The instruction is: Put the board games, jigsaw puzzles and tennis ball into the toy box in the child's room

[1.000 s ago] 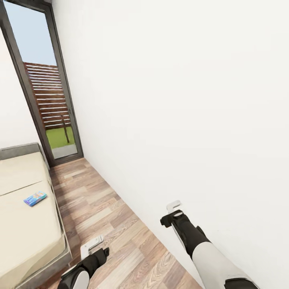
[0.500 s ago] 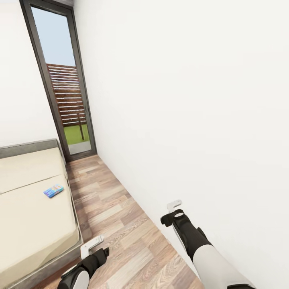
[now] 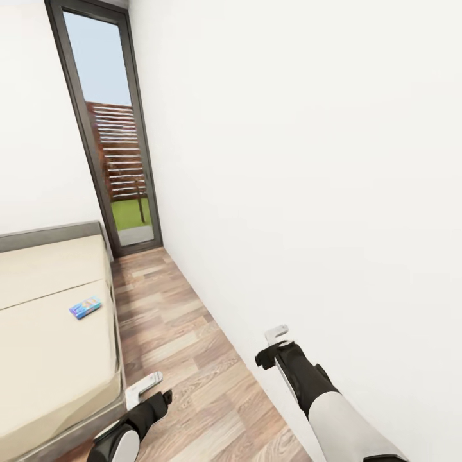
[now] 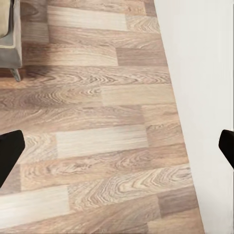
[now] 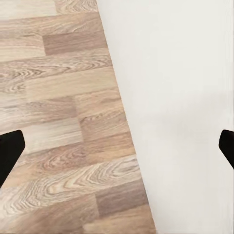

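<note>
Progress: early, your small blue game lay on bed, ahead-left of left gripper | both grippers wide open, empty; right gripper by wall.

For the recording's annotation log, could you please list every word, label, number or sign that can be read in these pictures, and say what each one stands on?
None can be read.
Small blue board game on the bed: its colourful printed lid is too small and blurred to make out any lettering.
White wall, wood plank floor, glass door and both arms: no text, label or sign on them.
</note>
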Controlling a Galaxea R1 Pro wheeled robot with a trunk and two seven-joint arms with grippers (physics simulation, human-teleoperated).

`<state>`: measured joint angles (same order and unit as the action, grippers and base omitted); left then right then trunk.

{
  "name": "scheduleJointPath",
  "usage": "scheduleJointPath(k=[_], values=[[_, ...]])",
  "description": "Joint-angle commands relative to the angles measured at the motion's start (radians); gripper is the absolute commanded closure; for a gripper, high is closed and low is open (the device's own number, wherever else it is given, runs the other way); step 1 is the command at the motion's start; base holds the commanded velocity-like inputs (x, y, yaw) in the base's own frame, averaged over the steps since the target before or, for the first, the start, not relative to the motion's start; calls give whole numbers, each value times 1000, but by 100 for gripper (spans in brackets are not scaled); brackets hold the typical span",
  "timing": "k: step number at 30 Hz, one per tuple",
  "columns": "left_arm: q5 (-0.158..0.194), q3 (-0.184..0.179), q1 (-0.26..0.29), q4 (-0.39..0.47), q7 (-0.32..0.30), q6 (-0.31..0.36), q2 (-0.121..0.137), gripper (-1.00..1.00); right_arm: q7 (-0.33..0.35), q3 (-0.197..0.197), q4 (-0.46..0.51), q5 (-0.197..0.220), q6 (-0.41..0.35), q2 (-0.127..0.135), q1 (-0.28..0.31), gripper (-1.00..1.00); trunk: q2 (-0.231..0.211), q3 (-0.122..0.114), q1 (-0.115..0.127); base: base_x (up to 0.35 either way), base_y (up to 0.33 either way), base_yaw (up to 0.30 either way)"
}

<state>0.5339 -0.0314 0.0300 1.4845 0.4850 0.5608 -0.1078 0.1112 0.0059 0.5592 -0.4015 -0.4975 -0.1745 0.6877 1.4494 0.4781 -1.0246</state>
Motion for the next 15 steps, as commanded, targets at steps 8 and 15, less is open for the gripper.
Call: scheduleJointPath(k=[8,15], values=[[11,1,-7,14,10,1,0,-100,143,1,1,-15,-17,0,0,-100,1,1,0,271,-219,4],[10,4,-20,27,10,1,0,-100,176,3,1,-15,-19,0,1,-100,1,1,0,241,-46,30]])
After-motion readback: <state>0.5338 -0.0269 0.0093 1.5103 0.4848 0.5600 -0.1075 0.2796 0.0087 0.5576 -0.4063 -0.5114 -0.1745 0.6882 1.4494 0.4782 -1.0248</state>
